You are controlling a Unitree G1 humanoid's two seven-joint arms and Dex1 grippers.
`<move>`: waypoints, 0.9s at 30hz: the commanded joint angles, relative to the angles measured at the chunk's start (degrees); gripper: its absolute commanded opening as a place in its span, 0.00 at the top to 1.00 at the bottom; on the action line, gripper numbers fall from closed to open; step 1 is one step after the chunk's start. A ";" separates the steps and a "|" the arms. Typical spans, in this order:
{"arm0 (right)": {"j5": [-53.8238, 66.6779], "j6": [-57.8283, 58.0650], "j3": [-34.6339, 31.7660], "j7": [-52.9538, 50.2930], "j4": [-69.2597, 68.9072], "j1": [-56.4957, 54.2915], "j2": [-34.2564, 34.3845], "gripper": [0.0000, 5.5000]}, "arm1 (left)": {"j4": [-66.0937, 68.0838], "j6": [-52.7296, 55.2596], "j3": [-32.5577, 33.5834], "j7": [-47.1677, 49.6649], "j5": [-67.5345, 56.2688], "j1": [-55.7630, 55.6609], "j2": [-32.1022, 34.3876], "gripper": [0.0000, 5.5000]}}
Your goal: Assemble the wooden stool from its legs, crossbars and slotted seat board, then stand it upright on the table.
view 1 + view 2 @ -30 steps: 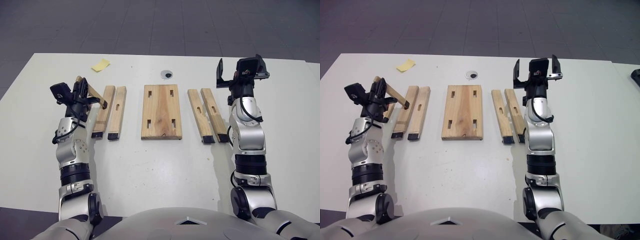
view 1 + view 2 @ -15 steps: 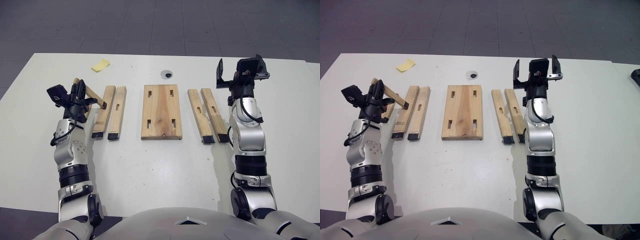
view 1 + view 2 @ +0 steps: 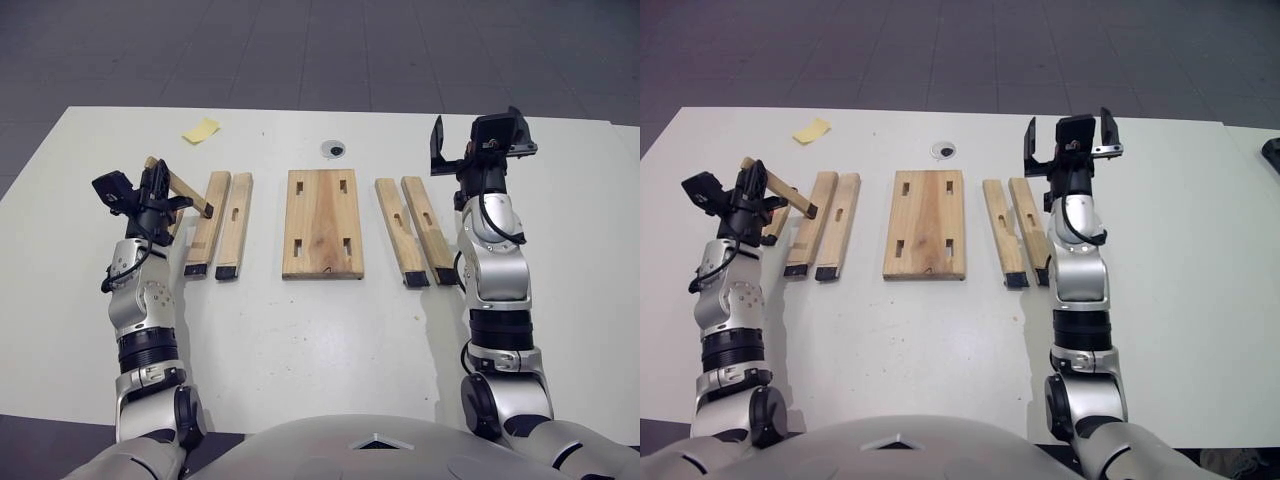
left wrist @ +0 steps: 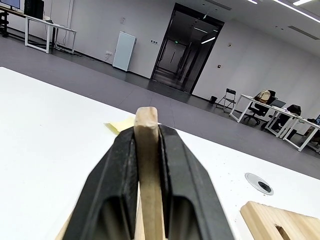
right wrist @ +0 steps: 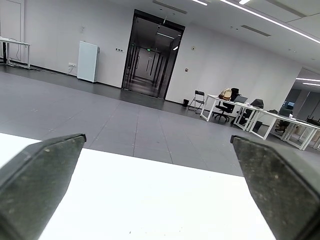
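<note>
The slotted seat board [image 3: 322,223] lies flat in the middle of the white table [image 3: 320,330]. Two wooden legs [image 3: 219,224] with black feet lie side by side to its left, two more legs [image 3: 415,231] to its right. My left gripper [image 3: 160,194] is shut on a thin wooden crossbar [image 3: 188,193], held slanted above the table just left of the left legs; the bar shows clamped between the black fingers [image 4: 116,185] in the left wrist view. My right gripper [image 3: 480,140] stands open and empty, raised beyond the far end of the right legs.
A yellow sticky note [image 3: 201,129] lies at the table's far left. A round cable port [image 3: 333,149] sits just beyond the seat board. Another wooden piece [image 3: 777,222] lies on the table under my left gripper. The near half of the table is bare.
My left gripper has shifted slightly left and down with the crossbar still in it. The right arm has stayed still.
</note>
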 commanded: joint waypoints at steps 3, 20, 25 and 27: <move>0.38 1.13 0.68 1.18 -0.54 -0.36 0.21 0.02 | 6.87 0.16 -1.79 0.71 4.92 2.94 1.21 0.93; -0.03 3.09 1.10 1.41 -2.64 0.45 0.68 0.02 | 10.95 -3.53 -8.24 1.10 12.40 11.93 0.34 0.93; -0.09 3.09 1.59 1.39 -2.24 -0.90 0.82 0.02 | 15.17 -5.14 -9.29 1.83 13.62 14.57 -0.88 0.93; 0.01 3.03 1.75 1.51 -2.00 -1.51 0.80 0.02 | 16.25 -5.86 -9.67 2.17 13.83 14.91 -1.29 0.93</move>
